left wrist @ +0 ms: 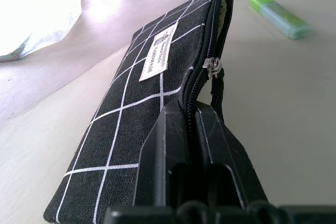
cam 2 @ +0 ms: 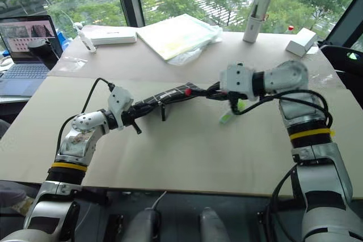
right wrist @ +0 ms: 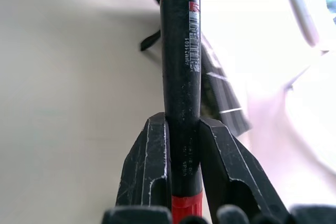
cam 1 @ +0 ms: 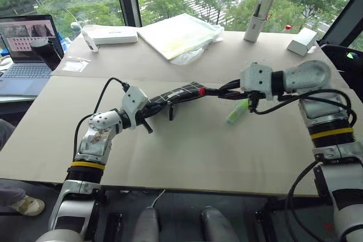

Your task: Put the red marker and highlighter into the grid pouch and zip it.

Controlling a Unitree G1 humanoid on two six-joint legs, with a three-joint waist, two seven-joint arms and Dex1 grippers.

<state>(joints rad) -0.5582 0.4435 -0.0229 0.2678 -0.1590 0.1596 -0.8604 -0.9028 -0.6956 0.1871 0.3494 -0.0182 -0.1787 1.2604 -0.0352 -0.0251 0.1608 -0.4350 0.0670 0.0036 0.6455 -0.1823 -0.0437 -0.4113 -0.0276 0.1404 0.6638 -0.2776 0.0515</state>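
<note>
My left gripper is shut on one end of the grid pouch and holds it off the table, nearly level. In the left wrist view the pouch is black with white lines and a white label, and its zipper stands open at the far end. My right gripper is shut on the red marker, a dark barrel with red ends. The marker's red tip sits at the pouch's open end. The light-green highlighter lies on the table below my right gripper.
At the back of the table lie a clear plastic folder, a white box, a white upright cylinder and a small white block. A laptop stands at the far left. The table's front edge is close to me.
</note>
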